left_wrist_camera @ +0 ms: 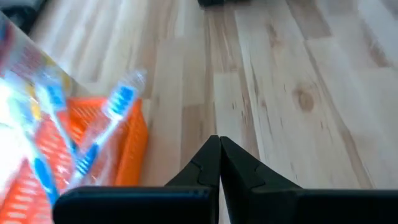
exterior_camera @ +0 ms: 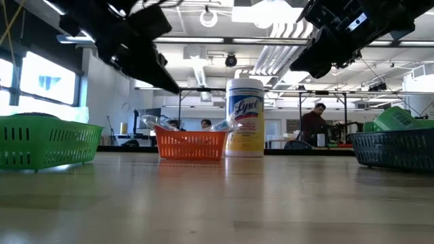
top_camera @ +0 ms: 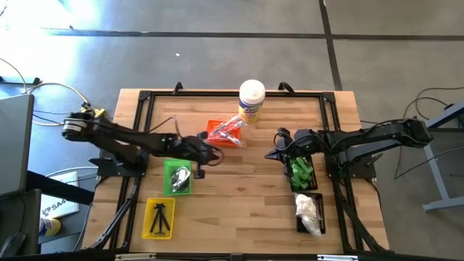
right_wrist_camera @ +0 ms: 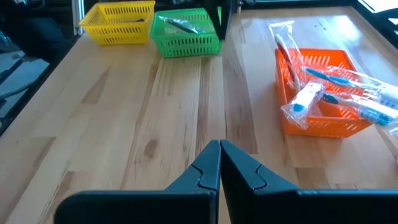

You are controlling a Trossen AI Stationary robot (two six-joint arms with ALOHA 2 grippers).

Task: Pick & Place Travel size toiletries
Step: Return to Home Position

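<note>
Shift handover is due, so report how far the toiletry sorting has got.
Done, it seems: wrapped toothbrushes lie in the orange tray, black pieces in the yellow tray, green items and white bags in dark trays. In hand: nothing; left tool and right tool are shut, empty. Left: apparently only parking the arms.

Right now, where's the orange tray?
High view: the orange tray sits just left of centre on the table, beside the white canister, with the left gripper close at its near side.
</note>
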